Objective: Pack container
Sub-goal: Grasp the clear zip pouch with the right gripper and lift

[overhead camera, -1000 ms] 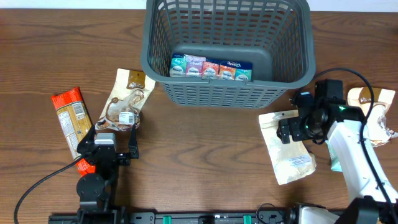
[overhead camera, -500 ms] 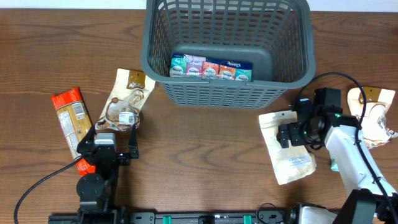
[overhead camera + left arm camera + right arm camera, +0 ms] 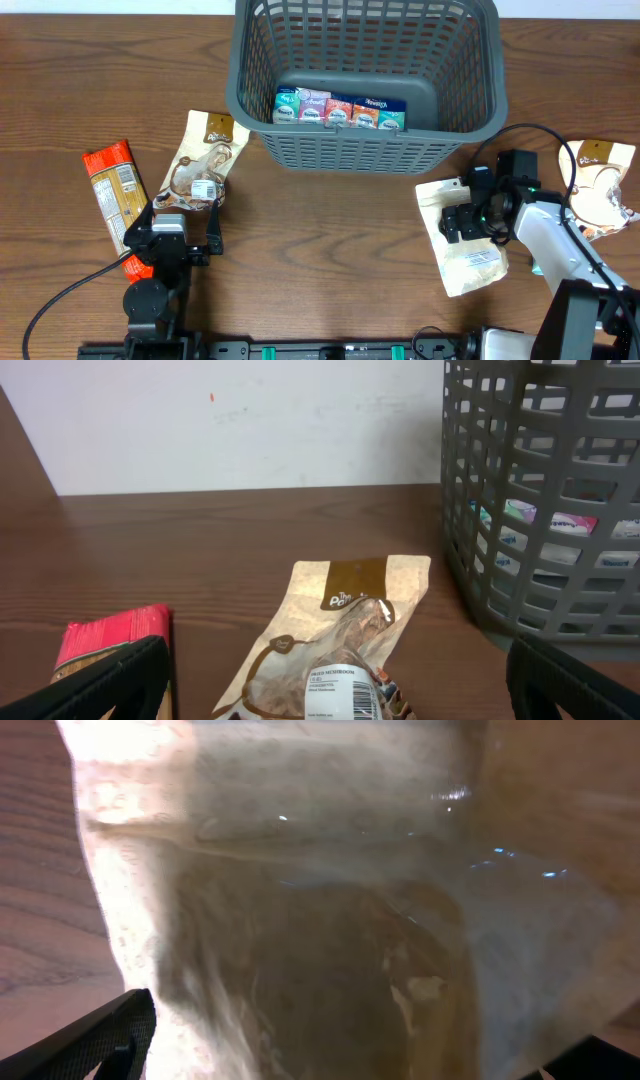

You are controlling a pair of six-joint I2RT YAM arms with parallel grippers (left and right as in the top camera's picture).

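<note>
The container, a big grey basket with slotted sides, sits at the far middle of the worktop, and a row of small coloured boxes lies across its floor against the near wall. Just beyond its near right corner a white pouch lies flat on the wood, its long axis running roughly from you toward the far edge, leaning a little to one side. Your right claw hangs directly over the upper half of that pouch. In the right wrist view the pouch fills the picture at close range, with the jaws standing wide apart at either edge and nothing clamped between them. From that claw the container lies ahead and slightly to the left, close by, so your right arm is plainly the nearer one for this pouch, and any lift will have to clear the tall near wall before going in. A second pale pouch rests further right. On the other side, your left claw waits with its jaws wide apart and empty, just short of a brown pouch that points toward the basket's near left corner, with a red packet beside it to the left.
</note>
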